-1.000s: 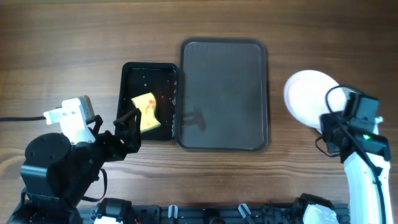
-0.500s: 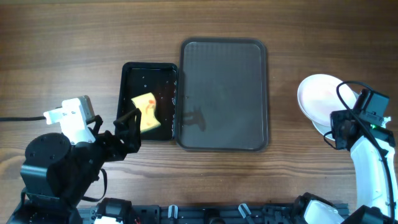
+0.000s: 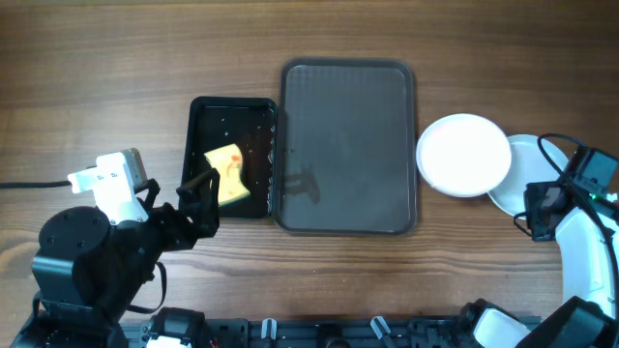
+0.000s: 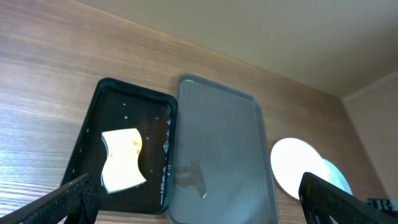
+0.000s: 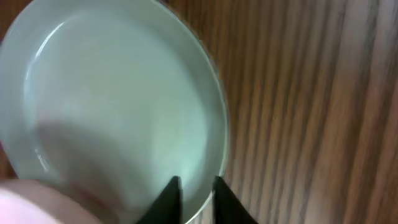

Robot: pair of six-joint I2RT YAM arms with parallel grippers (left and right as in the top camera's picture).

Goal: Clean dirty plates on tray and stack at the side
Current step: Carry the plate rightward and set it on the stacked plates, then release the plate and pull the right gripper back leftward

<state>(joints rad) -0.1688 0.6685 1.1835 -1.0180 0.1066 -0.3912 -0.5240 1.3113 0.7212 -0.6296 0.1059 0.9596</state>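
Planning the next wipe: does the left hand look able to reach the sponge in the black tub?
Probably yes: the left hand hangs open beside the tub, and the sponge lies uncovered.

Two were plates, both at three o'clock from the tray (image 3: 348, 116): one white plate (image 3: 464, 155) and one paler plate (image 3: 520, 191) partly under it. There was one tray, one black tub (image 3: 222, 121) at its nine o'clock, and one yellow sponge (image 3: 227, 174) in that tub.
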